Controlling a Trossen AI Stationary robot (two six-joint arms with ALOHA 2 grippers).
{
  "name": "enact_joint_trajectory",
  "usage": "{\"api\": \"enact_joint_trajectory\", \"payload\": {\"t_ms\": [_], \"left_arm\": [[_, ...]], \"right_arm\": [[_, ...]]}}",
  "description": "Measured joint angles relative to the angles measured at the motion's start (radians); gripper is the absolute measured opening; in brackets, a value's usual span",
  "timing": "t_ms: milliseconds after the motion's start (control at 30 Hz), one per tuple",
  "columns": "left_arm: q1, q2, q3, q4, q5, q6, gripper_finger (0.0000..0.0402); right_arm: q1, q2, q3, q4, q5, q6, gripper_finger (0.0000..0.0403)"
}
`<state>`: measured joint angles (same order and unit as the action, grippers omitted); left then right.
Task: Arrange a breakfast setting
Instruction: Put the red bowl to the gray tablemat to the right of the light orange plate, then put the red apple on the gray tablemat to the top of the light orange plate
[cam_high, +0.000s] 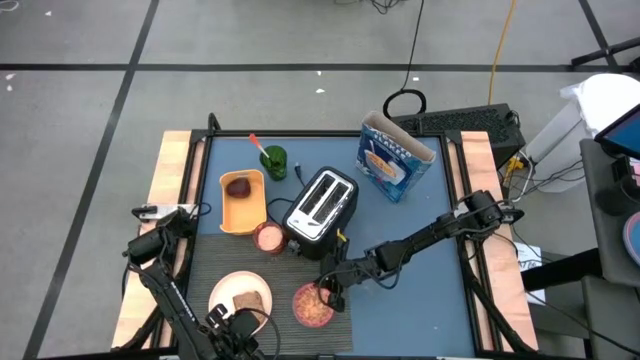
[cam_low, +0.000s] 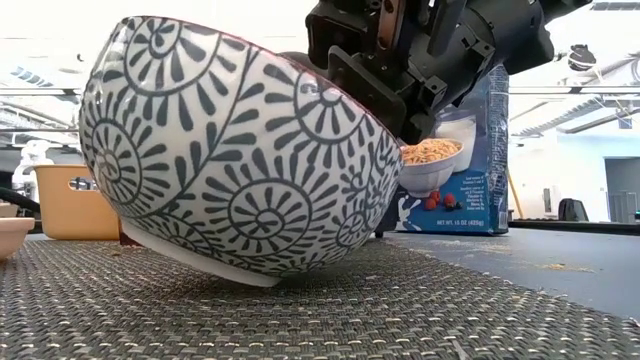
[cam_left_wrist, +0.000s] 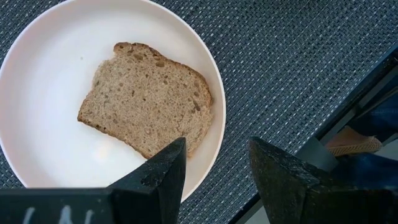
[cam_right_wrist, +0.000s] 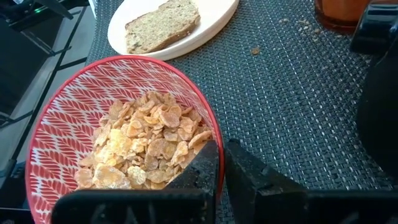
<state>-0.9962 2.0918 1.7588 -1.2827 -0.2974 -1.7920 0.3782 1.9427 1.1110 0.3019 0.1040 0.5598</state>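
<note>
The round cream plate (cam_high: 228, 290) with the brown toast slice (cam_left_wrist: 146, 96) lies on the dark mat at the table's near left. To its right is the cereal bowl (cam_high: 313, 306), red-patterned inside and grey-spiralled outside (cam_low: 240, 150). My right gripper (cam_right_wrist: 221, 146) is shut on the bowl's rim. My left gripper (cam_left_wrist: 214, 149) is open above the plate's near rim, one finger over the plate and one past it. A red-handled utensil (cam_high: 257, 145) stands in a green cup (cam_high: 275, 162) at the far left. My right gripper pinches the bowl's rim (cam_right_wrist: 211, 134) between its two fingers, one finger (cam_right_wrist: 200, 169) inside on the cereal and one (cam_right_wrist: 252, 177) outside the wall. The fingers slant down from the table's right. The bowl is tilted, with one edge of its foot (cam_low: 255, 278) on the mat.
The silver-black toaster (cam_high: 322, 204) stands mid-table just beyond the bowl. The orange square container (cam_high: 243, 200) is to its left, with a small round cup (cam_high: 269, 237) beside it. A blue cereal box (cam_high: 393, 155) stands at the far right. Bare blue table lies to the right.
</note>
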Motion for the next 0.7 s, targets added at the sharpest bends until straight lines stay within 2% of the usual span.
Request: {"api": "enact_joint_trajectory", "payload": {"t_ms": [367,700], "left_arm": [[0.000,0.000,0.000,0.000,0.000,0.000,0.0182],[0.000,0.000,0.000,0.000,0.000,0.000,0.0182]], "right_arm": [[0.000,0.000,0.000,0.007,0.000,0.002,0.0111],[0.000,0.000,0.000,0.017,0.000,0.000,0.0165]]}}
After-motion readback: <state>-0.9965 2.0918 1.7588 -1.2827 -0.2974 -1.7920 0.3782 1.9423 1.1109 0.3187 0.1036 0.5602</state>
